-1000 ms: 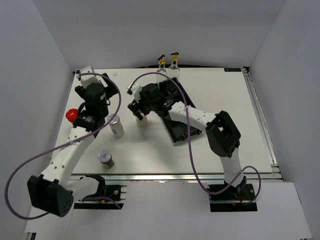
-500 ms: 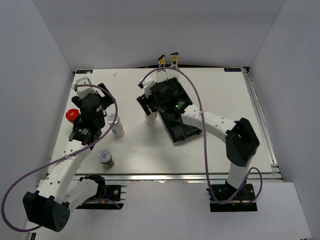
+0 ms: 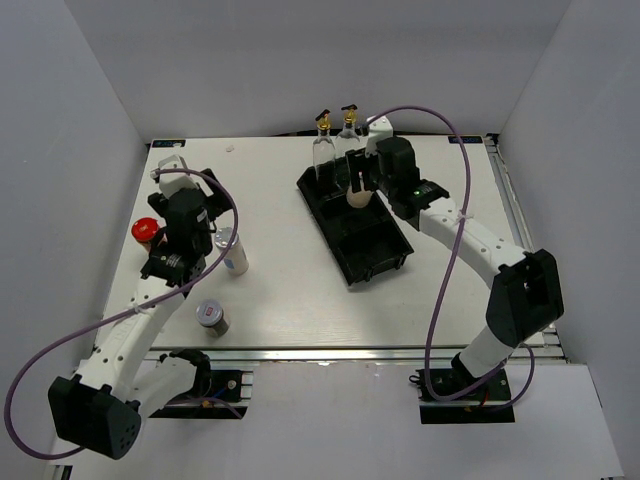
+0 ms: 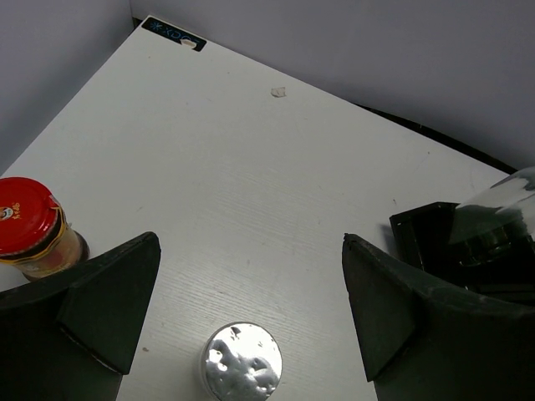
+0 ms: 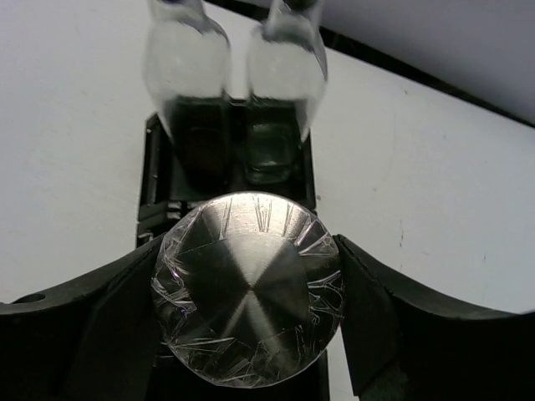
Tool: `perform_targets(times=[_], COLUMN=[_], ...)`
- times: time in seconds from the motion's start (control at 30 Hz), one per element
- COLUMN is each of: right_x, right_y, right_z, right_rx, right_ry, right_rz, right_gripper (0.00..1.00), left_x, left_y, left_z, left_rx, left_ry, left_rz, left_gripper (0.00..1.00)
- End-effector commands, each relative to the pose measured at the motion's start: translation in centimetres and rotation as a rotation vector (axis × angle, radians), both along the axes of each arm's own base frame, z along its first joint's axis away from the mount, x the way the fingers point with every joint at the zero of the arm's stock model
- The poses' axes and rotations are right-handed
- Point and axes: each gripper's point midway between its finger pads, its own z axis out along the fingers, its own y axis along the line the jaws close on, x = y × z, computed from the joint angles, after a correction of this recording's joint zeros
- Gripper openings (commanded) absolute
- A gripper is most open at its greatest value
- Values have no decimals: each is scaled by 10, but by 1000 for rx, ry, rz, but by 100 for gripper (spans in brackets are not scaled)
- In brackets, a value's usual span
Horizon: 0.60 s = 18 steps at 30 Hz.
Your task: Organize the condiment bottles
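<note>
A: What has been altered on the left side?

B: Very little. The red-capped dark glass jar [image 3: 145, 230] is left untouched near the left edge of the white table [image 3: 290, 290]. The left gripper [image 4: 249, 242] is kept with its fingers spread wide and empty, as it was a second ago, and the arm has been shifted only slightly. Just to its right, the silver-lidded shaker jar with a white label [image 3: 232, 250] has not been moved, nor has the short dark shaker jar with a silver lid [image 3: 211, 316] nearer the arms.

A: And further right?

B: A cream-bodied shaker jar with a silver lid [image 3: 356, 197] was standing on the table left of the black three-compartment plastic tray [image 3: 372, 250] a second ago. It has since been clamped between the fingers of the right gripper [image 5: 247, 313] and carried right and far. It is now held at the far part of the tray, just near of the two tall clear glass bottles with gold pour spouts [image 3: 322, 152] already standing in the far compartment. Whether its base has been set down cannot be told.

A: What is meant for the task?

B: Half of the containers may be judged gathered at the tray. A release is probably called for next, and the three on the left remain to be fetched
</note>
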Motion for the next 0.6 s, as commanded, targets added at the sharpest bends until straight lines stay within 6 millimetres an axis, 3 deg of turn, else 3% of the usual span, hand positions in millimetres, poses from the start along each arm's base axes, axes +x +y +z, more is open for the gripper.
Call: perform_targets(times=[0.0,0.3,0.4,0.5,0.53,0.57], right_x=[15,37,43,48,49,50], right_y=[1,-10,-10,-12,-14,-16], right_z=[20,-23,-34,-45,-47,-51], right_rx=[101,64,55,40,33,26], right_ry=[-61,0,10,18,19,23], right_rz=[-19,-70,-79,-103,-115,-127], right_gripper=[17,21,27,44,60,64], left_x=[2,7,9,12,12,11], left_y=[-5,-6,-8,-15,-16,-16], left_z=[1,-7,-7,-9,-10,-13], left_rx=[-9,3,-3,-17,-25,-27], left_ry=[5,36,41,52,54,66], left_rz=[-27,-22,-30,-64,-65,-64], left_gripper=[98,98,98,98,98,98])
